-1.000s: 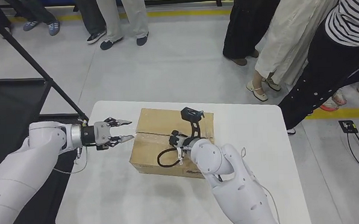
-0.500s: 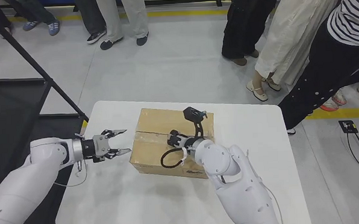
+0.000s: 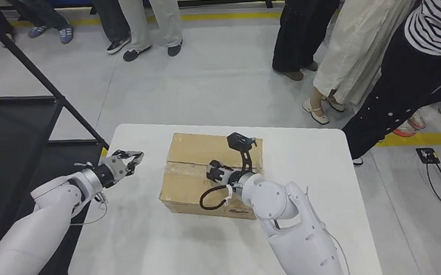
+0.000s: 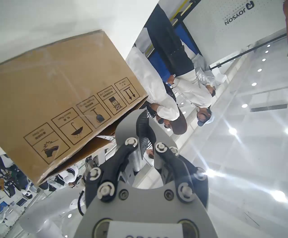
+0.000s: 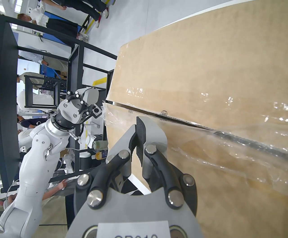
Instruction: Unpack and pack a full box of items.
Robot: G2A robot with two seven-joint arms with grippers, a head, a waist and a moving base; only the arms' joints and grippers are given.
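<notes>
A brown cardboard box (image 3: pixel 199 149) stands mid-table, its top seam (image 5: pixel 184 121) covered with clear tape. My right gripper (image 3: pixel 212 168) rests low over the box top beside that seam; its fingers (image 5: pixel 139 128) are shut with nothing between them. My left gripper (image 3: pixel 129 159) hovers off the box's left end, near the table's left edge, a short gap away. It is shut and empty (image 4: pixel 142 122). The left wrist view has the box's printed side (image 4: pixel 56 90) with a flap edge (image 4: pixel 94 146) slightly ajar. The right wrist view also catches the left gripper (image 5: pixel 76 106) beyond the box end.
The white table (image 3: pixel 136 245) has bare room in front of and to the right of the box. A black metal frame (image 3: pixel 40 71) stands off the table's left side. Several people stand on the floor beyond the far edge.
The left gripper has shut its fingers and drawn back from the box toward the table's left edge. The right gripper has stayed over the box top.
</notes>
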